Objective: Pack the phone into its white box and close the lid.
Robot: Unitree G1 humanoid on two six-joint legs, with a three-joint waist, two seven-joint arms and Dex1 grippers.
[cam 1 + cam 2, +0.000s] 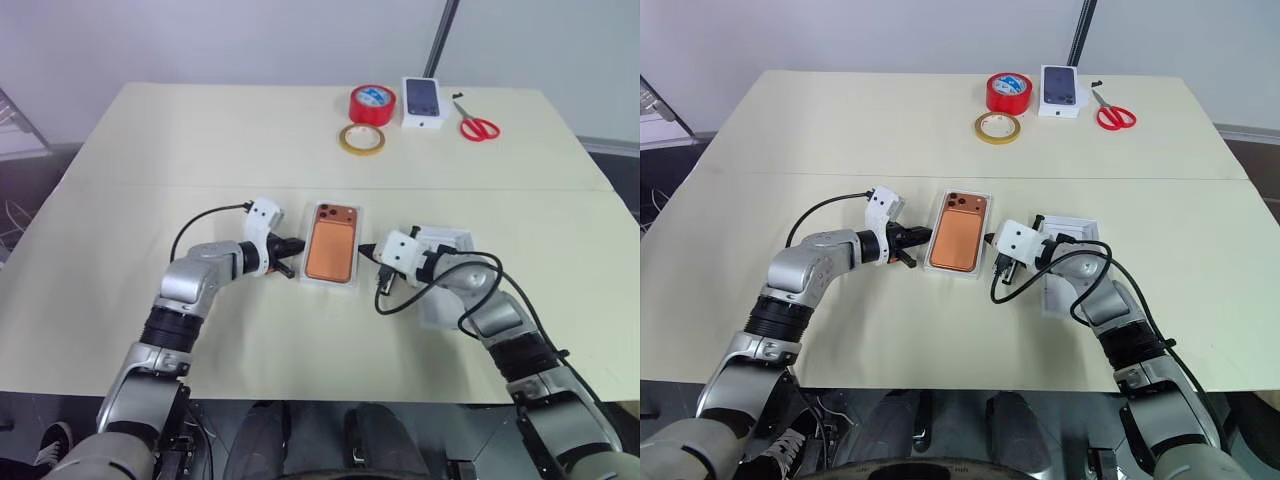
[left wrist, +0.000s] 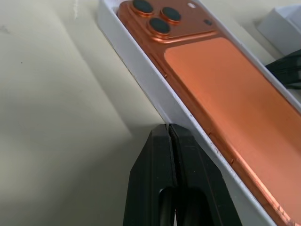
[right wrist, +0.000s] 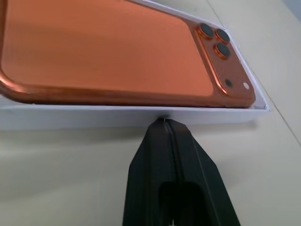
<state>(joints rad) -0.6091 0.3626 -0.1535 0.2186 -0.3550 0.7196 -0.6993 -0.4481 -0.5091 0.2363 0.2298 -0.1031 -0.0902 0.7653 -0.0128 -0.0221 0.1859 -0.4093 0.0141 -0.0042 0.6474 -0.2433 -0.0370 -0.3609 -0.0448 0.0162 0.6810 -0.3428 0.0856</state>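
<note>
The orange phone (image 1: 332,247) lies camera side up inside the white box (image 1: 306,262), an open-topped tray at the middle of the table. My left gripper (image 1: 292,254) is shut and empty, and its tips (image 2: 168,126) meet the tray's left long wall (image 2: 141,70). On the other side, my right gripper (image 1: 368,250) is also shut and empty. Its tips (image 3: 164,121) rest against the tray's right long wall (image 3: 94,117). The phone's dark lenses (image 2: 160,19) sit at the far end of the tray.
A white open box half lies partly under my right arm. At the back stand a red tape roll (image 1: 371,103), a tan tape ring (image 1: 361,139), a white box with a dark phone picture (image 1: 423,100) and red scissors (image 1: 478,125).
</note>
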